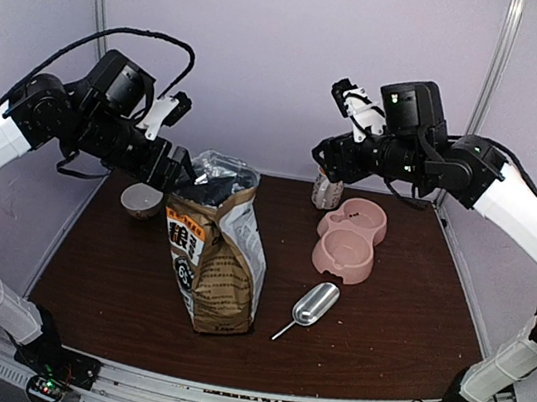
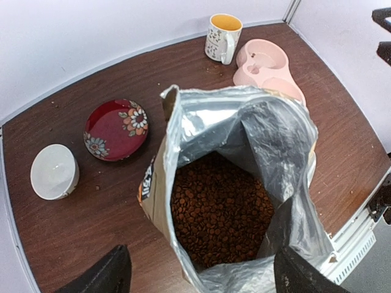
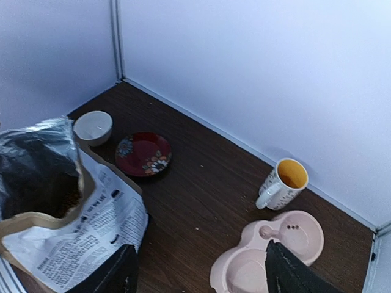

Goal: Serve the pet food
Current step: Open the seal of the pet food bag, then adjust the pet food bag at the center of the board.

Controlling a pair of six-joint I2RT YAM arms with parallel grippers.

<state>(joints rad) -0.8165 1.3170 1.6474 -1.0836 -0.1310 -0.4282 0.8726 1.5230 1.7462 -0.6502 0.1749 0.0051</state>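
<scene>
The tall tan pet food bag (image 1: pixel 220 254) stands open at the table's middle. Brown kibble (image 2: pixel 220 210) shows inside its silver lining; the right wrist view shows its printed side (image 3: pixel 61 213). My left gripper (image 1: pixel 178 169) is open, hovering just above the bag's mouth with a finger on either side (image 2: pixel 200 259), touching nothing. My right gripper (image 1: pixel 328 154) is open and empty, held high over the pink double bowl (image 1: pixel 349 238), which also shows in both wrist views (image 2: pixel 266 64) (image 3: pixel 269 265). A metal scoop (image 1: pixel 314 304) lies on the table right of the bag.
A mug with a yellow inside (image 1: pixel 326 192) (image 3: pixel 283 183) stands behind the pink bowl. A red flowered saucer (image 2: pixel 116 129) (image 3: pixel 143 154) and a white bowl (image 1: pixel 141 200) (image 2: pixel 55 171) sit at the back left. Walls close the back and sides.
</scene>
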